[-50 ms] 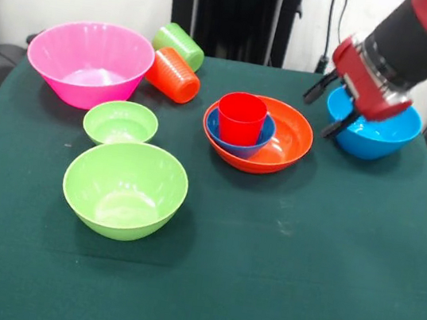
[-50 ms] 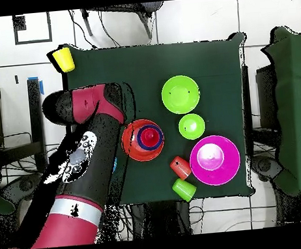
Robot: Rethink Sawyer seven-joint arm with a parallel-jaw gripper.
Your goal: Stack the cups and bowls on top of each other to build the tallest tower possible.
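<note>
Front view: claw (image 1: 327, 111) hangs w/ fingers apart and empty at the near rim of the big blue bowl (image 1: 378, 136). Just beside it the tower: wide orange bowl (image 1: 284, 142) holding small dark blue bowl (image 1: 241, 146) w/ red cup (image 1: 241, 117) upright inside. Further out: orange cup (image 1: 174, 74) and green cup (image 1: 179, 44) on their sides by the pink bowl (image 1: 90, 61), two green bowls (image 1: 125, 189) nearer; overhead, yellow cup (image 2: 63, 58) off the table corner.
</note>
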